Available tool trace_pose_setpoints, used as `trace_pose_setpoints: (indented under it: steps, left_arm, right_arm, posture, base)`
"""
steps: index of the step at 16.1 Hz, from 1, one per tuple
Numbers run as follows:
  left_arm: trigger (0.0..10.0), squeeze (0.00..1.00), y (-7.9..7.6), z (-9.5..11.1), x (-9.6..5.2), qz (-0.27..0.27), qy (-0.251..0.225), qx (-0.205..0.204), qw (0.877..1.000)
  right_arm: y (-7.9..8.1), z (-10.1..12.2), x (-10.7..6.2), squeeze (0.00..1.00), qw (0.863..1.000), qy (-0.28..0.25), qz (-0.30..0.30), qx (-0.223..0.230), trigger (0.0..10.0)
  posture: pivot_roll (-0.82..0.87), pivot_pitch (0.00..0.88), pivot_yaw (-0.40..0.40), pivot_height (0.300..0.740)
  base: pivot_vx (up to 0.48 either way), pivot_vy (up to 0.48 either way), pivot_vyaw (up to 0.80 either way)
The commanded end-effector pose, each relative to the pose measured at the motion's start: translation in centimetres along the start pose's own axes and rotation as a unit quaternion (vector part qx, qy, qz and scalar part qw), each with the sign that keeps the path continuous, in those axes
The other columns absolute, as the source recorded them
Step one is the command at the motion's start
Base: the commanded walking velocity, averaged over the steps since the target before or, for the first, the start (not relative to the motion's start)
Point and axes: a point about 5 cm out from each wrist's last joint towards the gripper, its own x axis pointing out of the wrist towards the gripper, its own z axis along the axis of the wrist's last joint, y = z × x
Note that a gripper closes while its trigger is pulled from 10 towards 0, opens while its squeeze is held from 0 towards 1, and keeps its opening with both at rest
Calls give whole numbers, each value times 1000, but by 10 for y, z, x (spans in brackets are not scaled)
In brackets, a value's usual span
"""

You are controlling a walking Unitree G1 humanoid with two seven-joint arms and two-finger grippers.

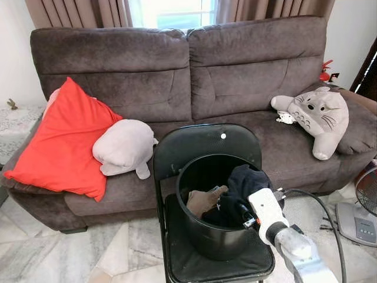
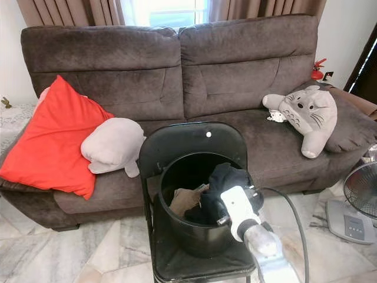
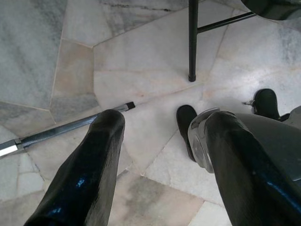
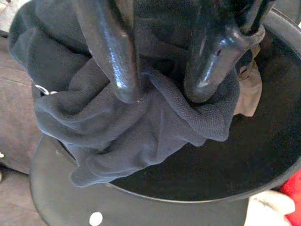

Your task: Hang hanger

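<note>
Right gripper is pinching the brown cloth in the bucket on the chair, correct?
Not the brown one. The right wrist view shows the right gripper pinching the dark cloth; the brown cloth lies beside it in the bucket on the chair.

Matt dark knit cloth (image 4: 141, 117), glossy black claw fingers (image 4: 113, 52), smooth, probably plastic bucket (image 1: 203, 236), polished marble floor (image 3: 141, 61)
</note>
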Motion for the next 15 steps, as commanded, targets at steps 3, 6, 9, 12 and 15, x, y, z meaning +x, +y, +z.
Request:
trace_pose_setpoints:
  steps: [3, 6, 9, 12, 15]
  left_arm:
    - [10000, 0, 1, -6, -2, 3, 19, 7, 1000]
    - [10000, 0, 1, -8, -2, 3, 21, 7, 1000]
    - [10000, 0, 0, -7, -1, 3, 21, 7, 1000]
    - [10000, 0, -1, -5, 0, -1, 20, 10, 1000]
    - [10000, 0, -1, -2, 1, -1, 18, 11, 1000]
  right_arm:
    - [-1, 5, -7, 1000, 999, -22, -35, 24, 10000]
    - [-4, 15, -24, 1000, 992, -69, -96, 38, 10000]
    - [-10, 15, -47, 988, 971, -109, -190, 98, 10000]
    - [-18, -26, -71, 0, 943, -23, -306, 128, 10000]
    - [-30, -43, -84, 0, 926, 13, -377, 0, 10000]
  posture:
    - [-51, 14, 51, 740]
    - [-55, 12, 46, 740]
    - [-60, 12, 42, 740]
    - [-68, 9, 44, 740]
    - [-64, 2, 43, 740]
  base:
    - [0, 0, 0]
    - [0, 0, 0]
    - [0, 0, 0]
    - [0, 0, 0]
    - [0, 0, 0]
